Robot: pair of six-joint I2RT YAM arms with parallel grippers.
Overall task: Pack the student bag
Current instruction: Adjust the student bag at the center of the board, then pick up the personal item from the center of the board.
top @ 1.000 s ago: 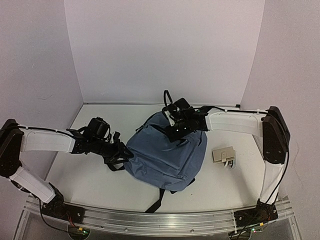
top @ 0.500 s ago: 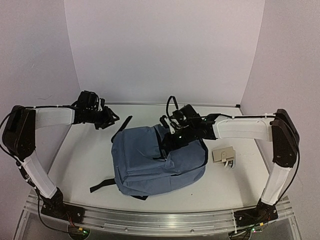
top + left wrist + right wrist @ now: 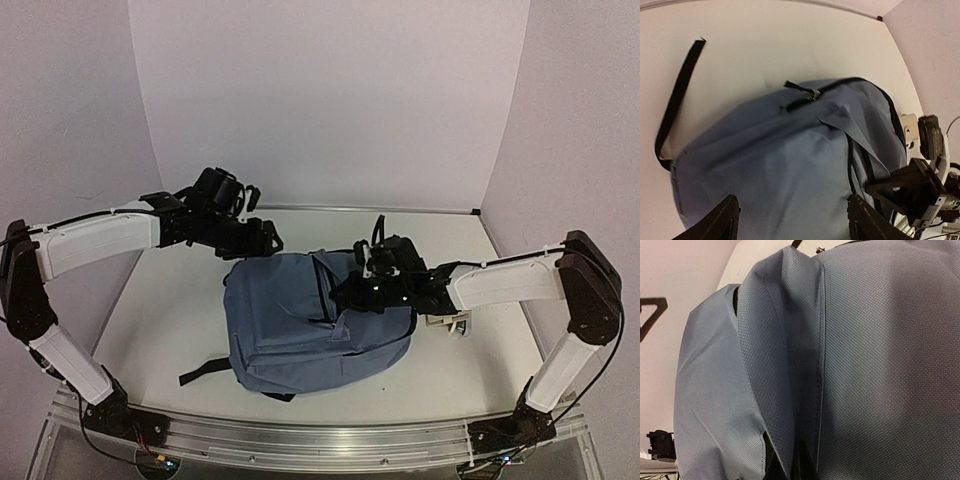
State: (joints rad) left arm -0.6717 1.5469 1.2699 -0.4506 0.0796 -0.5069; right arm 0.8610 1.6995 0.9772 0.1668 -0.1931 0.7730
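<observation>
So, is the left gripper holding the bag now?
No, the left gripper stands wide open over the student bag, clamping nothing.

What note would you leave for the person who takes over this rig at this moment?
Left end effector: open, empty, above the far left edge of the bag.
Right end effector: shut on a fold of the bag, on its right part.
The bag lies mid-table. A beige item lies on the table just right of it.
Done: nothing visibly packed; the bag's inside does not show.
Left: probably open the bag, put the beige item in, close it.
</observation>
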